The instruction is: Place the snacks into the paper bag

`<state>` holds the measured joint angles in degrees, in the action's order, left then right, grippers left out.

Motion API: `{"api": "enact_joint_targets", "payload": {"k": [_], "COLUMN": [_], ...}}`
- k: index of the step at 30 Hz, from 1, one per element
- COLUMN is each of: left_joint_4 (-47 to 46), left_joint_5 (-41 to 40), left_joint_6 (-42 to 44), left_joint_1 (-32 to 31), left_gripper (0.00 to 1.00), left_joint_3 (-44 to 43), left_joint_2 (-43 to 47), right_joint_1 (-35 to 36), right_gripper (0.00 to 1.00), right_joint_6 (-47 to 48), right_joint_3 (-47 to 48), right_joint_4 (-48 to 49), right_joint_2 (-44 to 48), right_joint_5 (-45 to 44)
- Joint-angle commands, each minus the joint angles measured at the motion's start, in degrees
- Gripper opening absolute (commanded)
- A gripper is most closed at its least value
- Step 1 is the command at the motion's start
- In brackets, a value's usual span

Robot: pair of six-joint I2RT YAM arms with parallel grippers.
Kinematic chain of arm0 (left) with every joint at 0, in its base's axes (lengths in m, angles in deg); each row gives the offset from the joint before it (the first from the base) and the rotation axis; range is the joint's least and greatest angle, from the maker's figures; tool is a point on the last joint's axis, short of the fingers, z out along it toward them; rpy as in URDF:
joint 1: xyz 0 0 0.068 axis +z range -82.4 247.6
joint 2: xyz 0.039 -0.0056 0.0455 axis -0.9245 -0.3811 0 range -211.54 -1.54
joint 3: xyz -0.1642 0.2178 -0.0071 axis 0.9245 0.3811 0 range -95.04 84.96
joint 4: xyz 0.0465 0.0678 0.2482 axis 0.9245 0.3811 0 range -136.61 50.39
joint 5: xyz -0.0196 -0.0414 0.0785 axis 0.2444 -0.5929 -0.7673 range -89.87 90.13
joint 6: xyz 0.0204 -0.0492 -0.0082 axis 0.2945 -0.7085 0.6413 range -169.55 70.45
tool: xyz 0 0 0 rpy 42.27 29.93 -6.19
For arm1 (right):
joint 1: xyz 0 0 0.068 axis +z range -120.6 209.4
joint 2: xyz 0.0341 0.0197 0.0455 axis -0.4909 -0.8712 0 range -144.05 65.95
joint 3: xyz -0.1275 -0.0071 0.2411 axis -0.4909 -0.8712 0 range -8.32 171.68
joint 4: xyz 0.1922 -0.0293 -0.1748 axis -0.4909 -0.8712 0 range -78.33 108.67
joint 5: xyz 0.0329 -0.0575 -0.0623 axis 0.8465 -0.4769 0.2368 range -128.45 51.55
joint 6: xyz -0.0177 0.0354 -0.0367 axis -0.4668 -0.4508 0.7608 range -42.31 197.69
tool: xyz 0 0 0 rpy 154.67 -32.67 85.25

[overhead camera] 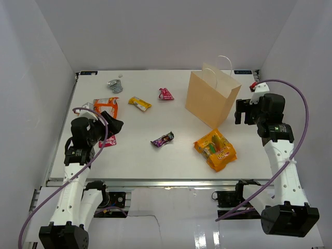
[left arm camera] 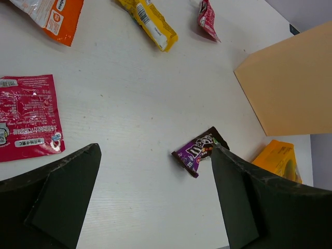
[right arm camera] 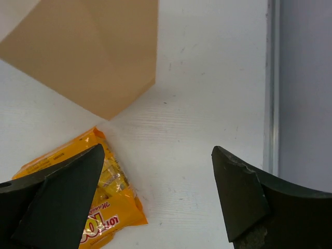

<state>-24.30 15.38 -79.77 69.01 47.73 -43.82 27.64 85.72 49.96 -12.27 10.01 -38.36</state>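
The tan paper bag (overhead camera: 212, 98) stands upright at the back right with white cord handles; it also shows in the left wrist view (left arm camera: 290, 83) and the right wrist view (right arm camera: 93, 52). The large orange bag (overhead camera: 215, 150) lies in front of it, also in the right wrist view (right arm camera: 98, 207). The purple bar (overhead camera: 162, 139) (left arm camera: 199, 150) lies mid-table. A yellow packet (overhead camera: 140, 103), pink wrappers (overhead camera: 165, 94) (overhead camera: 107, 141), an orange-white bag (overhead camera: 106, 107) and a silver foil packet (overhead camera: 114, 85) lie at left and back. My left gripper (overhead camera: 115, 126) is open and empty. My right gripper (overhead camera: 239, 111) is open and empty beside the paper bag.
White walls enclose the table on three sides. A metal rail (right arm camera: 272, 83) runs along the right table edge. In the left wrist view the pink wrapper (left arm camera: 28, 116) lies left of the fingers.
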Motion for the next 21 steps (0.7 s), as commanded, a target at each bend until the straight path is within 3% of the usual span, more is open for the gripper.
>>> {"api": "enact_joint_targets", "payload": {"k": [1, 3, 4, 5, 6, 8, 10, 14, 15, 18, 21], "left_joint_4": [-0.42, 0.02, 0.19, 0.72, 0.81, 1.25, 2.04, 4.93, 6.68, 10.21, 13.11], "left_joint_5": [2.07, 2.16, 2.07, 1.98, 1.98, 1.72, 1.28, -1.44, -2.58, -4.08, -5.22], "left_joint_6": [0.25, -0.45, -1.41, -1.95, -2.47, -4.05, -5.20, -9.15, -10.72, -15.21, -19.96], "left_joint_1": [0.08, 0.08, 0.08, 0.08, 0.08, 0.08, 0.08, 0.08, 0.08, 0.08, 0.08], "left_gripper": [0.98, 0.98, 0.98, 0.98, 0.98, 0.98, 0.98, 0.98, 0.98, 0.98, 0.98], "left_joint_3": [-1.27, -0.56, -0.39, 0.23, 0.41, 1.19, 1.46, 1.02, 0.59, 0.41, 1.11], "left_joint_2": [1.23, 1.85, 2.46, 2.90, 3.08, 3.69, 4.05, 4.05, 3.79, 4.05, 5.80], "right_joint_1": [0.00, 0.09, 0.70, 1.40, 1.67, 6.67, 12.96, 26.78, 31.16, 38.11, 40.69], "right_gripper": [0.90, 0.90, 0.90, 0.90, 0.90, 0.90, 0.90, 0.90, 0.90, 0.90, 0.92], "right_joint_6": [2.95, 12.05, 17.66, 29.64, 34.54, 38.10, 50.47, 47.17, 44.73, 47.41, 49.78], "right_joint_3": [2.00, 3.50, 4.20, 5.86, 6.49, 6.50, 5.71, 0.35, -0.09, 3.57, 8.67], "right_joint_4": [-0.51, -3.59, -6.21, -13.46, -17.01, -20.55, -28.98, -19.89, -14.29, -10.73, -9.66], "right_joint_2": [1.71, 1.37, 1.19, 0.58, 0.31, -0.04, -0.66, -3.89, -5.48, -15.31, -26.56], "right_joint_5": [11.37, 19.63, 30.47, 35.45, 42.81, 46.20, 51.31, 43.17, 35.14, 23.24, 20.90]}}
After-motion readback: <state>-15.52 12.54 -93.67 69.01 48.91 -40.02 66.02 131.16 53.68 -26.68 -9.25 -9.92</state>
